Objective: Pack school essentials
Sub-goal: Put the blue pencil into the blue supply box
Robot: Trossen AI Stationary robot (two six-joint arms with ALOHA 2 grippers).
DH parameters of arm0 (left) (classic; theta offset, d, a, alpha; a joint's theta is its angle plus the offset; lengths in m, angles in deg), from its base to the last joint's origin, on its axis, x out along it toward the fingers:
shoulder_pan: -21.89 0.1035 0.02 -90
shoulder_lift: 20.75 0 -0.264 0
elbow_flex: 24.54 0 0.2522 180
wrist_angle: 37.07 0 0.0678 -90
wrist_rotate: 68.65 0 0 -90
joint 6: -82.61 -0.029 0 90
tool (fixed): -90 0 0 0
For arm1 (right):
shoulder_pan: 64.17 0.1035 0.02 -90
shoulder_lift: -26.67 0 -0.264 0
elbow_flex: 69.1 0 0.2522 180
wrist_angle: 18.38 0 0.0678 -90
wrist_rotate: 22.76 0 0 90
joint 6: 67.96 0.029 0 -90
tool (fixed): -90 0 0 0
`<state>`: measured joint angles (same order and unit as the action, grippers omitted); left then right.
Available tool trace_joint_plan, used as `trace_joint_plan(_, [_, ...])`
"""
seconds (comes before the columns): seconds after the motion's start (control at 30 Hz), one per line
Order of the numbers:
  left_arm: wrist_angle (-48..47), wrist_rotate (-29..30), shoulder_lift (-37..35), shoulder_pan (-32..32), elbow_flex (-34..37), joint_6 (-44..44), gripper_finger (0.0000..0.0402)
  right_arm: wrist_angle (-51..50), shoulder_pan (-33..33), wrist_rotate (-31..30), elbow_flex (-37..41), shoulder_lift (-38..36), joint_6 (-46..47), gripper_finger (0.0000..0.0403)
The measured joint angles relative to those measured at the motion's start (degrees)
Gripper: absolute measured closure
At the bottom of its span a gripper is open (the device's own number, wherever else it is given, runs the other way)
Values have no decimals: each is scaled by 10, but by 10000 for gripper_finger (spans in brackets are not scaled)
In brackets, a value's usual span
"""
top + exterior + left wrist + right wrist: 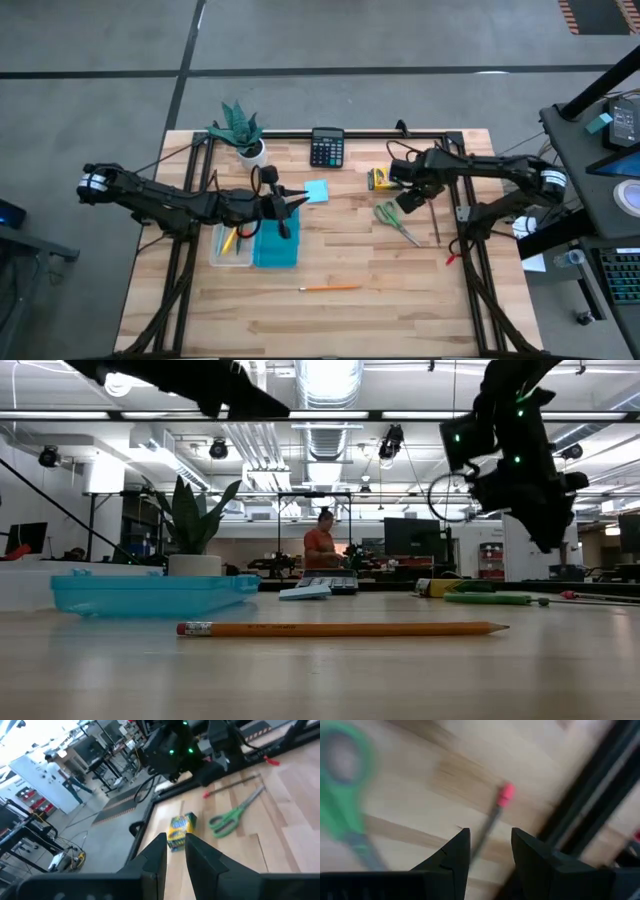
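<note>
The table (400, 300) is pale wooden planks with visible grain, framed by dark metal rails. The left gripper (296, 203) hangs above the table just left of centre, its two dark wedge-shaped fingers (156, 856) standing a narrow gap apart with nothing between them. At its 1 o'clock lies a flat, square light-blue pad (316, 191). At its 7 o'clock sits a clear plastic box (231, 246) holding yellow and orange pens (229, 240), and beside that lies a smooth, translucent teal lid (276, 246).

The right gripper (409, 200) hovers over the right half of the table, its blunt fingers (454, 854) apart and empty. Just beneath it, at its 7 o'clock, lie the scissors (395, 221), with green plastic loop handles and thin metal blades. A slim dark pencil (434, 222) with a pinkish eraser tip lies at its 4 o'clock. A small yellow crayon box (379, 179), printed cardboard by its look, sits at 11 o'clock.

Near the front edge lies a long orange pencil (331, 288), with metal ferrule and sharpened tip. At the back edge stand a dark calculator (326, 147) and a spiky plant (240, 129) in a white pot.
</note>
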<state>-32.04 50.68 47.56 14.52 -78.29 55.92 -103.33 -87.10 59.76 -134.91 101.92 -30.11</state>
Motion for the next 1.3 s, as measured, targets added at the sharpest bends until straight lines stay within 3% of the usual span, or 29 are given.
trace_joint_plan(0.3, [-68,105,-33,-5,14,28,349,13,-21,34,46,37,-5,271])
trace_joint_plan(0.77, [-71,108,-129,-6,71,39,349,83,-82,62,108,28,-38,271])
trace_joint_plan(1.3, [-62,108,-130,-6,75,38,349,158,-100,66,153,27,-45,276])
